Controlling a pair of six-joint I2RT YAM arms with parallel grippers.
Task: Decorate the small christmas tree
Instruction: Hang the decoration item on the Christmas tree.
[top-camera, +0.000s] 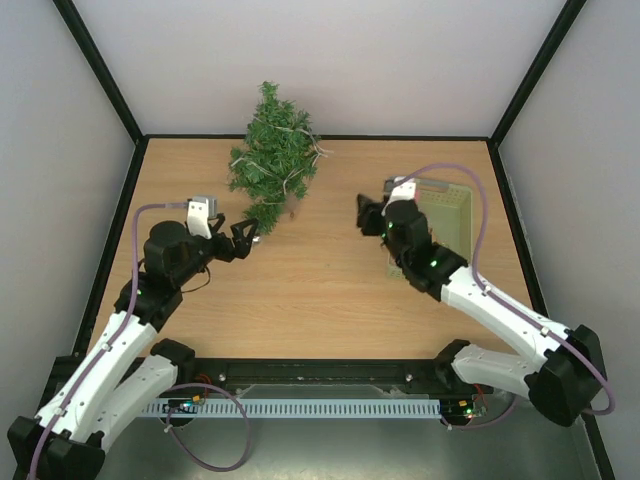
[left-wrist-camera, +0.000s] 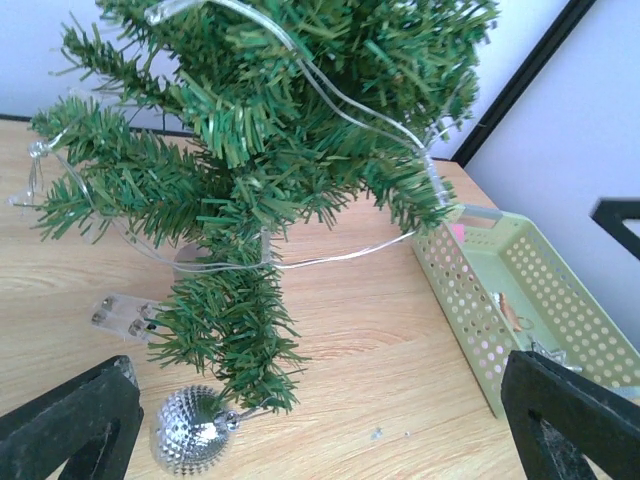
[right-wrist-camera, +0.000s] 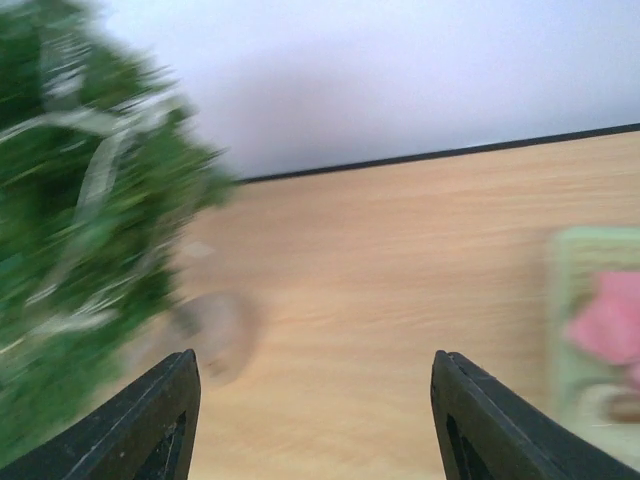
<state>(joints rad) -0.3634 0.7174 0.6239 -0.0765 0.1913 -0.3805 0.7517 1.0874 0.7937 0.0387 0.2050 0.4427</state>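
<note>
I am seeing a silver ball (left-wrist-camera: 190, 430) sitting at the tip of the lowest branch, just beside one finger of the left gripper (left-wrist-camera: 320, 435), whose jaws are standing wide apart around nothing. A clear light string (left-wrist-camera: 340, 100) is looping through the branches, and a clear battery pack (left-wrist-camera: 120, 315) is lying on the table (left-wrist-camera: 380, 370) beyond the ball. To that gripper's right, a pale green perforated basket (left-wrist-camera: 450, 290) is holding a pink item (right-wrist-camera: 605, 325) and small bits I cannot identify. The small christmas tree (left-wrist-camera: 280, 150) is standing directly ahead, close over the left gripper. The right gripper (right-wrist-camera: 315, 420) is also gaping empty, the tree ahead on its left.
</note>
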